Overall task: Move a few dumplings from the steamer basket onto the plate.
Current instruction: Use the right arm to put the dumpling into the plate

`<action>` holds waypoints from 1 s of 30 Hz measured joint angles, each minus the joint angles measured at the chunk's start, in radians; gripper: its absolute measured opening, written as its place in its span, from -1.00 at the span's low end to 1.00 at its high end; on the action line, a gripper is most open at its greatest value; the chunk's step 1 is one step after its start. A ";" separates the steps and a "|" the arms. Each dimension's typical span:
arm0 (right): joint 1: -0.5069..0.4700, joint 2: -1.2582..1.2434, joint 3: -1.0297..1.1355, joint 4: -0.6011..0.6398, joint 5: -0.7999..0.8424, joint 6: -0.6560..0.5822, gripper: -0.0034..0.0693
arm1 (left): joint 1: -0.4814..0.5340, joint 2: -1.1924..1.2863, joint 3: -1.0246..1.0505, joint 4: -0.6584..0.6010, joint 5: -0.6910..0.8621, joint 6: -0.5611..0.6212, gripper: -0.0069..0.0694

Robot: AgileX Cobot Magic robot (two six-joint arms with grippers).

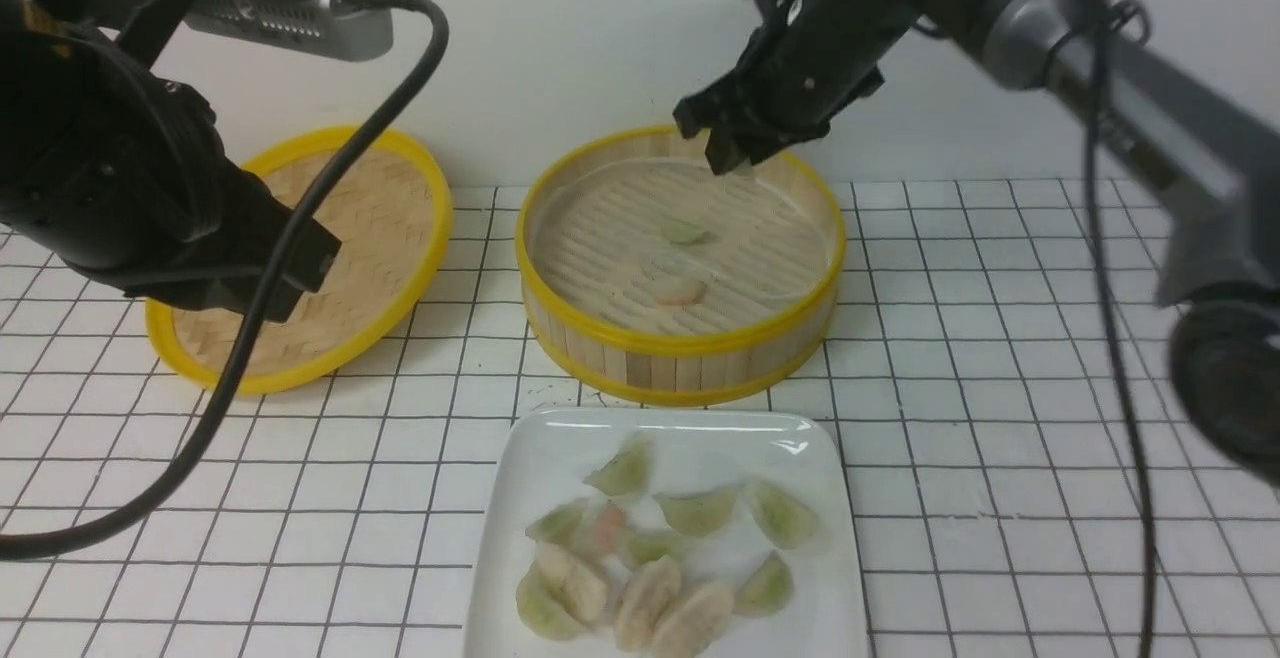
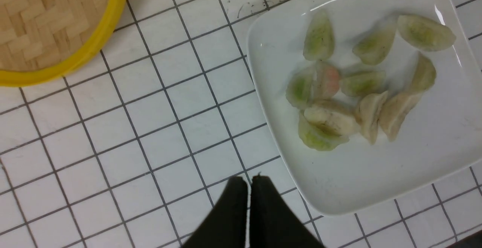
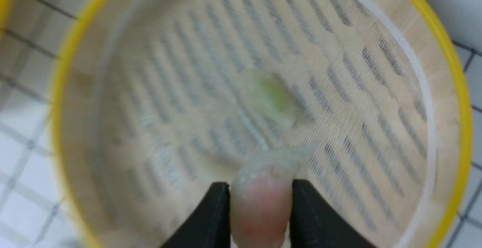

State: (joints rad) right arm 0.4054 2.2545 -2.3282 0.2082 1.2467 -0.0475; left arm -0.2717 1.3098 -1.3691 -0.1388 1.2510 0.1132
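In the right wrist view a pinkish dumpling (image 3: 260, 202) sits between the fingertips of my right gripper (image 3: 260, 183), touching both, with a green dumpling (image 3: 273, 97) on the mesh floor beyond it. In the front view the right gripper (image 1: 727, 156) hangs over the far rim of the steamer basket (image 1: 680, 358); what it holds does not show there. On the basket floor lie a green dumpling (image 1: 686, 232) and a pinkish one (image 1: 680, 290). Several dumplings (image 1: 650, 558) lie on the white plate (image 1: 560, 438). My left gripper (image 2: 248, 178) is shut and empty high above the table.
The shallow woven lid (image 1: 430, 238) with its yellow rim lies left of the basket, partly behind my left arm (image 1: 150, 198). A black cable (image 1: 230, 368) loops down from that arm across the tiled tabletop. The lid (image 2: 56, 22) also shows in the left wrist view.
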 joint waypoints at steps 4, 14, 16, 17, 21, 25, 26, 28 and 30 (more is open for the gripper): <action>0.007 -0.257 0.343 0.057 -0.002 -0.010 -0.39 | 0.000 0.000 0.000 0.000 0.000 -0.001 -0.83; 0.207 -0.559 1.063 0.107 -0.112 -0.033 -0.39 | 0.000 0.000 0.000 -0.004 0.000 -0.001 -0.83; 0.251 -0.550 1.138 0.107 -0.172 -0.031 -0.39 | 0.000 0.000 0.000 -0.004 0.000 -0.001 -0.83; 0.270 -0.541 1.163 0.107 -0.196 -0.031 -0.39 | 0.000 0.000 0.000 -0.004 0.000 -0.001 -0.83; 0.314 -0.489 1.192 0.108 -0.266 -0.031 -0.37 | 0.000 0.000 0.000 -0.005 0.000 0.002 -0.83; 0.316 -0.462 1.192 0.108 -0.312 -0.031 -0.09 | 0.000 0.000 0.000 -0.005 0.000 0.003 -0.83; 0.316 -0.462 1.192 0.105 -0.317 -0.029 -0.01 | 0.000 0.000 0.000 -0.005 0.000 0.003 -0.83; 0.316 -0.462 1.192 0.081 -0.321 -0.011 0.20 | 0.000 0.000 0.000 -0.005 0.000 0.003 -0.83; 0.316 -0.462 1.190 0.067 -0.318 0.001 0.28 | 0.000 0.000 0.000 -0.005 0.000 0.003 -0.83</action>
State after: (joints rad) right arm 0.7218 1.7928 -1.1382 0.2755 0.9285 -0.0460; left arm -0.2717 1.3098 -1.3691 -0.1433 1.2510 0.1158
